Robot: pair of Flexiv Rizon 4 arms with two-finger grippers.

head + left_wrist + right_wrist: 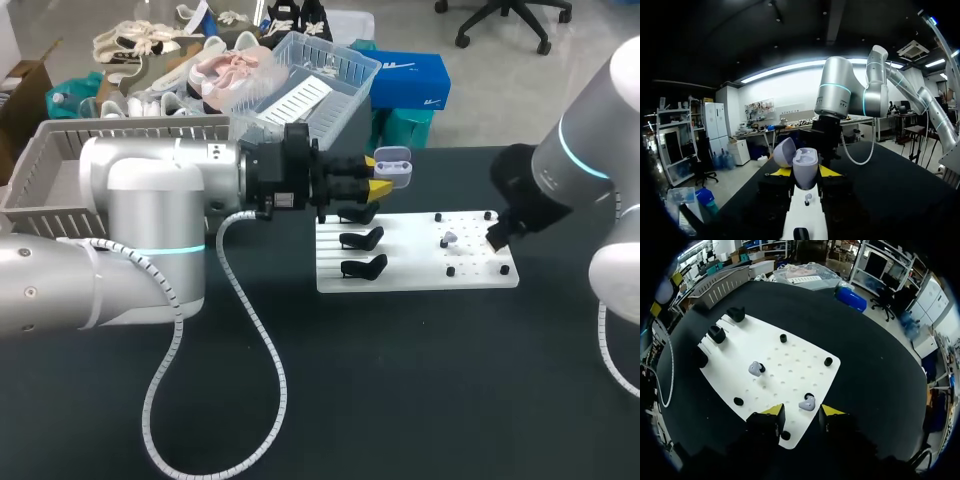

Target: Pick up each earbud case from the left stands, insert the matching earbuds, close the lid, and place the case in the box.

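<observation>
- Grips the open earbud case (805,165) from both sides in the left pincer (804,172), lid tipped back, raised over the stands (362,239) at the end of the white board (415,272); extends level over the surface (400,380) from the left.
- Hangs the right pincer (803,411) open and pointing down, straddling an earbud (807,403) at the board's corner; contact not clear; shows a second earbud (755,368) mid-board.
- Calls for a straight descent, a soft close on the bud's sides, a clean lift; then a slow carry to the matching socket, case kept level.

Bright even overhead light, soft faint shadows
</observation>
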